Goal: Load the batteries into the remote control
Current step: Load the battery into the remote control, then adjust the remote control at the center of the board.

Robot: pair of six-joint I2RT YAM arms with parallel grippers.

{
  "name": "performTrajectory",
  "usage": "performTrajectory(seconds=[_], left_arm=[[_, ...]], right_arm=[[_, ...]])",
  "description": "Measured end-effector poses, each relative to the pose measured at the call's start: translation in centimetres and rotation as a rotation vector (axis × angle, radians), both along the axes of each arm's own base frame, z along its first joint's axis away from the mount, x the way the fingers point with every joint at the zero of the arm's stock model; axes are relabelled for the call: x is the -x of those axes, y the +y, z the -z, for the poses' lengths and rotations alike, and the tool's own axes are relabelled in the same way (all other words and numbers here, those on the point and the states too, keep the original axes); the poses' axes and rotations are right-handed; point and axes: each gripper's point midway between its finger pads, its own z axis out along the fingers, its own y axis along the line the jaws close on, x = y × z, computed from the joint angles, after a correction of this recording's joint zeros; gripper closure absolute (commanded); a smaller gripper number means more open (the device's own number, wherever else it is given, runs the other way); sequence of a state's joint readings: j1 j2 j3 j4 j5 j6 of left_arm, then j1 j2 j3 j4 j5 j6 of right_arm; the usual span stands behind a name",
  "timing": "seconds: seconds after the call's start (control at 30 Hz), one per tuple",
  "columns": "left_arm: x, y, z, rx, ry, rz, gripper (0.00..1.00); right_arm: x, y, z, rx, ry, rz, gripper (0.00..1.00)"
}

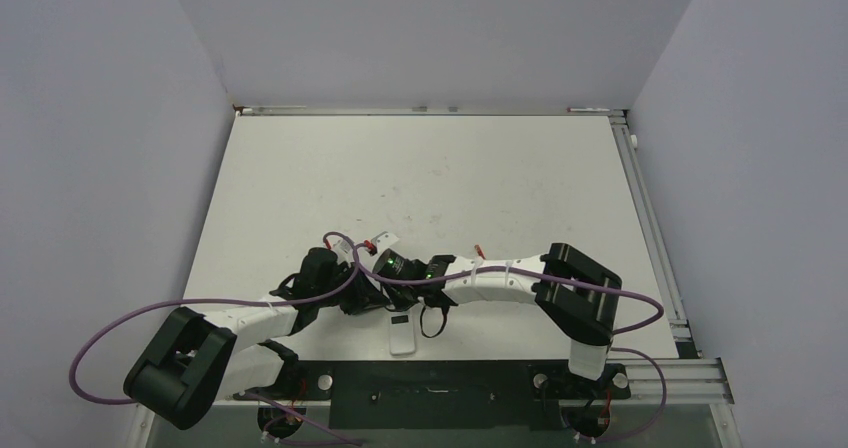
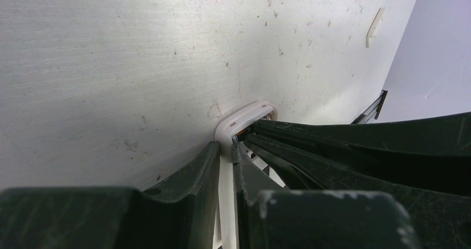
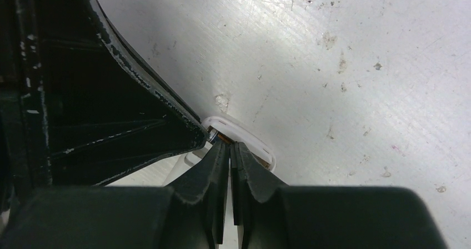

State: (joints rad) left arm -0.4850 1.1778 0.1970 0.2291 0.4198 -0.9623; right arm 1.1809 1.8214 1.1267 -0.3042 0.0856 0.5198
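Seen from above, the work itself is almost hidden. The left arm (image 1: 250, 316) and the right arm (image 1: 500, 280) meet over the near middle of the table (image 1: 420, 178), and their wrists cover both grippers and whatever lies between them. The wrist views show more. The left gripper (image 2: 226, 152) is clamped on the remote control (image 2: 245, 118). We see it only edge-on, as a thin white strip between the fingers with its rounded open end poking out, and we cannot tell whether it rests on the table. The right gripper (image 3: 229, 148) is closed, with nothing visible between its tips, which touch that open end. Just beside them sits what seems to be one of the batteries (image 3: 214, 133), a small dark, metal-ended thing inside the rim, too hidden to be sure. The white rectangular piece (image 1: 401, 336) near the table's front edge is the remote control.
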Motion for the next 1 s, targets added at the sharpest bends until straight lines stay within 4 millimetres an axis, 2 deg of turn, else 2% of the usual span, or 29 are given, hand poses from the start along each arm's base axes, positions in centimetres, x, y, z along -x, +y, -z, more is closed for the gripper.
performTrajectory(seconds=[0.13,0.3,0.57,0.67,0.77,0.87,1.0], left_arm=[[0.0,0.0,0.0,0.000,-0.002,0.003,0.88],[-0.3,-0.1,-0.4,-0.001,-0.017,0.009,0.85],[-0.7,-0.1,-0.8,-0.030,-0.031,0.038,0.74],[-0.8,-0.1,-1.1,-0.047,-0.034,0.049,0.68],[-0.8,0.1,-1.3,-0.061,-0.035,0.047,0.66],[-0.7,0.4,-1.2,-0.077,-0.026,0.039,0.66],[-0.1,0.8,-0.7,-0.095,0.013,0.027,0.74]], right_arm=[[-0.1,-0.1,0.0,0.008,-0.010,0.022,0.90],[-0.1,-1.0,-0.4,0.036,-0.024,0.043,0.84],[-0.3,-2.0,-4.7,-0.037,-0.071,0.078,0.75],[0.0,-2.7,-5.3,-0.052,-0.074,0.082,0.74],[0.6,-3.8,-4.6,-0.037,-0.064,0.082,0.76],[1.4,-5.3,-3.1,0.000,-0.042,0.082,0.79],[2.7,-7.0,-1.6,0.032,-0.012,0.074,0.89]])
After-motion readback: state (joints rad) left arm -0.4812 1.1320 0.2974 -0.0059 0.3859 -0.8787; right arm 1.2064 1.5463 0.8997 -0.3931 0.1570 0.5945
